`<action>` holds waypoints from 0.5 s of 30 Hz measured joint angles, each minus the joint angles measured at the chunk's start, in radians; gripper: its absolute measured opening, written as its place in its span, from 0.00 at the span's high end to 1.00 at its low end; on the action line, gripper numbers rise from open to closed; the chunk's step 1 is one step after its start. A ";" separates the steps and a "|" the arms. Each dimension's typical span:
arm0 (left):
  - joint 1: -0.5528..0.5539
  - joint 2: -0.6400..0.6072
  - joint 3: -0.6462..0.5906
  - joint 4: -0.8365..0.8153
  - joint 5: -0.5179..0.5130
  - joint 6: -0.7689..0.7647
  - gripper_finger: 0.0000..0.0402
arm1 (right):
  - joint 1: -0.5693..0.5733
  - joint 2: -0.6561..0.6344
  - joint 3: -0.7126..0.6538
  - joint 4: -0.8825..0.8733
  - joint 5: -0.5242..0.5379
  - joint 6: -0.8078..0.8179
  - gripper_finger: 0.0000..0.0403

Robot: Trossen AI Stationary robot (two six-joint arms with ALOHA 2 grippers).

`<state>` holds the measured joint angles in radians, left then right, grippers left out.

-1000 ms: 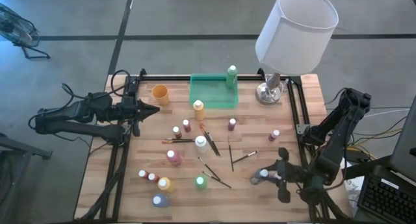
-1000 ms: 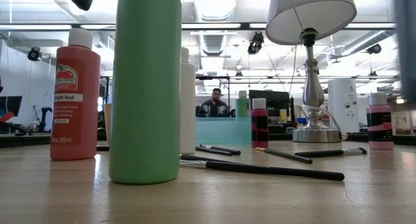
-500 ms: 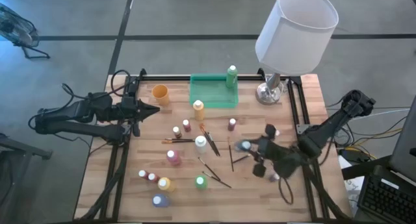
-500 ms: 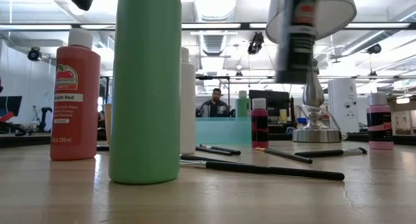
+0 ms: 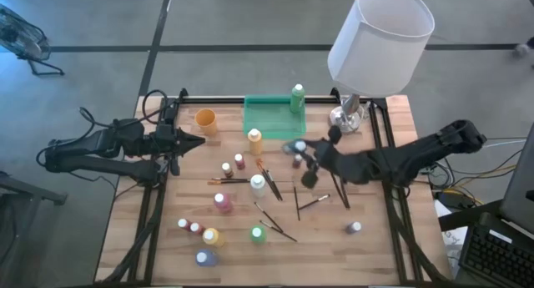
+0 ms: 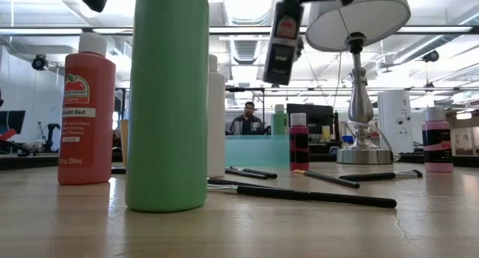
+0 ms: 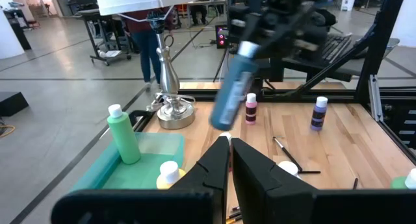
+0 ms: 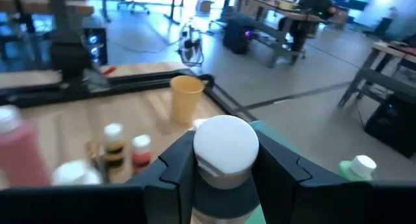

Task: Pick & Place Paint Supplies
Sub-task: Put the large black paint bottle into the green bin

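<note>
Paint bottle (image 8: 225, 152) with a white cap sits clamped between the two fingers of the right gripper (image 5: 302, 154), held in the air above the table (image 5: 392, 246), just beside the near edge of the green tray (image 5: 265, 125). Only the right wrist view shows the fingers pressed on both sides of the bottle. The low view shows it hanging tilted, well above the wood, and the left wrist view shows its blue body.

The left gripper (image 5: 193, 141) waits at the left side of the table, near the orange cup (image 5: 205, 120); its fingers are almost together and hold nothing.

In the high view I count one green bottle (image 5: 297, 97) standing in the tray, about eleven other bottles on the table, and about eight paintbrushes (image 5: 269, 181) near the middle. One lamp (image 5: 380, 39) stands at the far right corner.

Half a second ago the right gripper was nearer to the right edge; one second ago it was lower than now, toward the near right corner. Now the arm is stretched toward the tray. The other bottles and the brushes lie as before.
</note>
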<state>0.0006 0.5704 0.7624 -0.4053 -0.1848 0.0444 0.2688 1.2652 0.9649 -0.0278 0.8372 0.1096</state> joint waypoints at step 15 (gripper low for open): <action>0.000 0.000 0.000 0.000 0.000 0.000 0.94 | -0.335 0.000 -0.223 0.389 -0.215 -0.009 0.72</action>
<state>0.0002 0.5705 0.7624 -0.4057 -0.1852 0.0444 -0.0666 1.2655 0.7417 0.3614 0.6222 0.1003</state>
